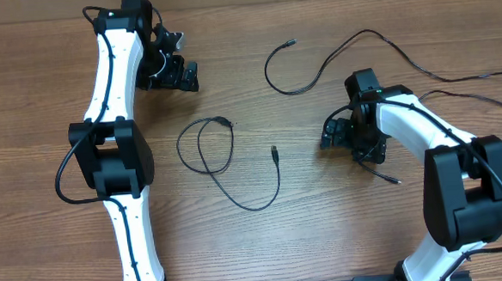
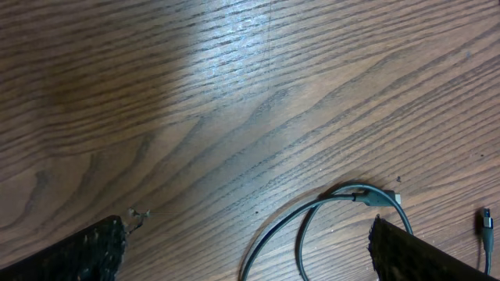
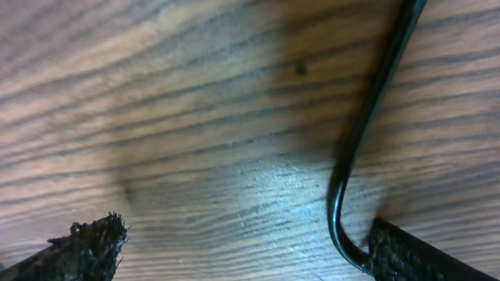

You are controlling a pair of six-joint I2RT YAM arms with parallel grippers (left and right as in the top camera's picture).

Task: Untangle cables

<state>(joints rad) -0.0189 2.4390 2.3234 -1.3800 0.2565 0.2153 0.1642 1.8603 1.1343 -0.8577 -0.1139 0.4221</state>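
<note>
Treat the cables (image 1: 267,71) as light, limp and probably slick. Expect them to trail and slide over the table (image 1: 266,260) rather than lift whole, and to keep no shape once let go. Being far thinner than the fingers and lying almost flush with the wood, easy to miss. Better taken at a plug (image 2: 383,200), where a little bulk helps, or at a bend standing proud. Close fully and pull gently.

Find the centre cable (image 1: 255,208) mid-frame in the overhead view. Crosses itself in a loop, sweeps down and right, then rises to a free end, apart from the rest. Find the upper cable (image 1: 366,33) at upper centre. Curls from its end, arches over the right arm, then runs on toward the right edge.

Left gripper (image 2: 248,234) at upper left of the overhead view: spread wide, holding nothing, looking at the looped end of the centre cable at lower right of its own view. Right gripper (image 3: 246,242) at centre right: also spread wide, nothing pinched. Note a cable coming down the right of its wrist view to the right fingertip (image 3: 414,254), touching or just beside, cannot tell which.

Hard to make out:
- which strand lies on top at the loop's crossing
- whether the strands at far right cross one another, being cut off by the frame edge and partly covered by the right arm
- which cable owns the short end poking out just below the right gripper in the overhead view
</note>
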